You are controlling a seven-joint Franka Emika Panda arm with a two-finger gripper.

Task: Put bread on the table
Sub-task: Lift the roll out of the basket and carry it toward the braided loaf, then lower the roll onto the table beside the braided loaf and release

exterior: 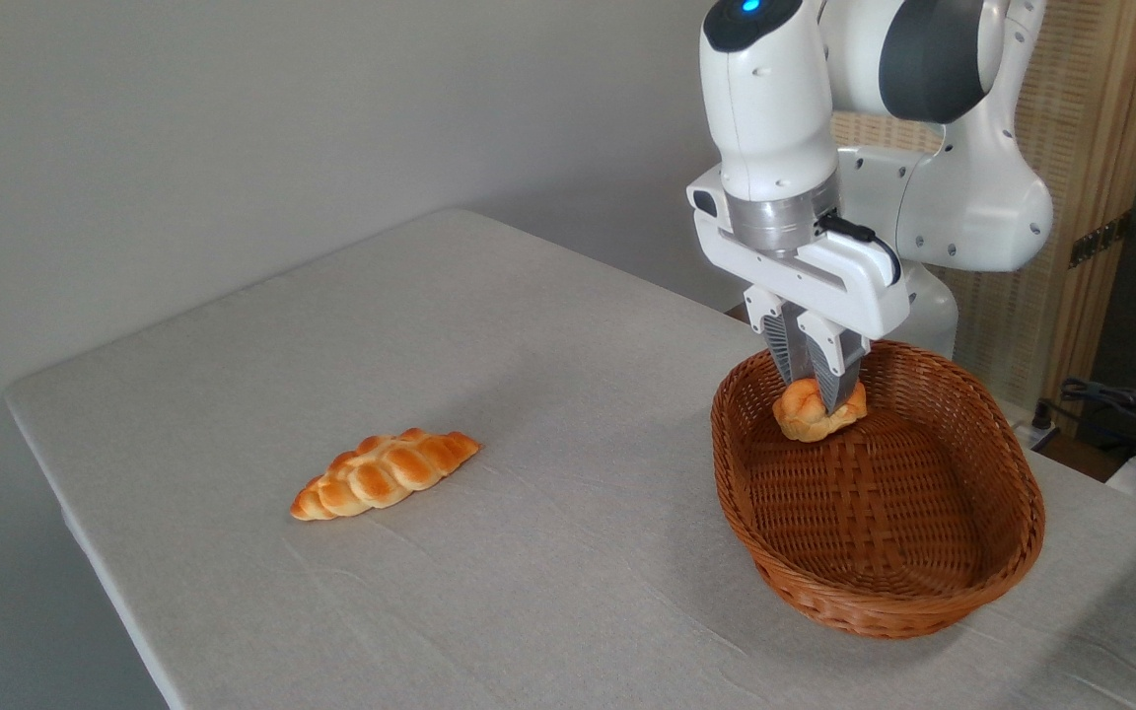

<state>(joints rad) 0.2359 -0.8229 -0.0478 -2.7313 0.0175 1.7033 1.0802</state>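
Cloth-covered table (489, 325) lies bare around the loaf (386, 473); at three o'clock, the gripper (813, 394) pinches the bun (807, 412) inside the basket (923, 602).

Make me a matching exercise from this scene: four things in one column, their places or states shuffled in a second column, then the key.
Things:
1. bun
2. braided loaf
3. wicker basket
4. gripper

States:
A. lying on the table cloth, left of everything else
B. shut on something
C. pinched between two fingers, over the basket's far end
D. standing on the table's right side

Pairs: 1-C, 2-A, 3-D, 4-B
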